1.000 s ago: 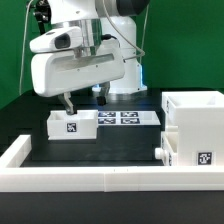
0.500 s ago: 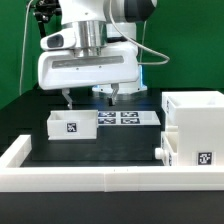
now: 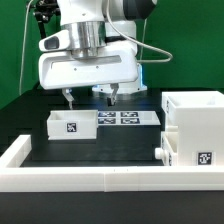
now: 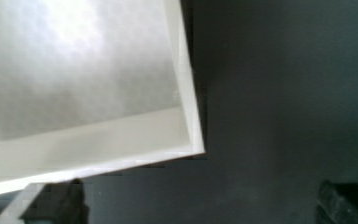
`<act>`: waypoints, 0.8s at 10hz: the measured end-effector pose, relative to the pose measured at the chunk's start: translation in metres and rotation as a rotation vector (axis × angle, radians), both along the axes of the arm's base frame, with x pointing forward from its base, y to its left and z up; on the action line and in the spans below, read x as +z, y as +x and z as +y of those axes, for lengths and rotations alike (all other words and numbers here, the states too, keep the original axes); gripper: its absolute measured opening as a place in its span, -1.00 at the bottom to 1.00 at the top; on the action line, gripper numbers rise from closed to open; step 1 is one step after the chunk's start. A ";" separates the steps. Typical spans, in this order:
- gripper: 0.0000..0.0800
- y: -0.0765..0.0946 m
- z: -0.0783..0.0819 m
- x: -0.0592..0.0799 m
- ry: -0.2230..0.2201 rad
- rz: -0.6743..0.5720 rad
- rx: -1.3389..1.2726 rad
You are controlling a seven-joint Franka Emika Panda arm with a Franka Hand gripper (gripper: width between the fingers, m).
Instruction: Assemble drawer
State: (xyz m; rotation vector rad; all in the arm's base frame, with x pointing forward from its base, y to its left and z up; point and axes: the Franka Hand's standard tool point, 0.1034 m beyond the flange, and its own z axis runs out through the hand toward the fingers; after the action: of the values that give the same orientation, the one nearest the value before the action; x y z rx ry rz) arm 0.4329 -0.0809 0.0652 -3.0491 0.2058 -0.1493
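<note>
A small white open-topped tray (image 3: 72, 125) with a square tag on its front stands on the black table at the exterior view's left. The tall white housing (image 3: 195, 118) stands at the exterior view's right. A lower tagged white part with a small knob (image 3: 160, 152) is at its foot. My gripper (image 3: 90, 98) hangs open and empty above and just behind the tray, its fingers (image 3: 68, 98) spread wide. In the wrist view the tray (image 4: 87, 90) fills one side, and the gripper (image 4: 197, 205) holds nothing between its dark fingertips (image 4: 43, 205).
The marker board (image 3: 128, 118) lies flat behind the tray, right of it in the exterior view. A low white border wall (image 3: 90, 176) runs along the front and left of the table. The robot's base stands behind the marker board.
The hand has shifted toward the exterior view's right and turned square to the camera, the left finger now showing over the tray's back edge and the right one over the marker board's left end. In the last half second nothing moved.
</note>
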 end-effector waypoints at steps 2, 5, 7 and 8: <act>0.62 -0.002 0.001 -0.002 0.001 0.006 0.004; 0.62 -0.032 0.014 -0.020 -0.020 0.024 -0.005; 0.62 -0.044 0.012 -0.034 -0.025 0.039 0.066; 0.62 -0.049 0.006 -0.037 -0.026 0.046 0.099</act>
State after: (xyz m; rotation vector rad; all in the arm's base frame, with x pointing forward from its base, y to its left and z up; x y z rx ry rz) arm 0.3843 -0.0753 0.0278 -3.0823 0.0566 -0.0765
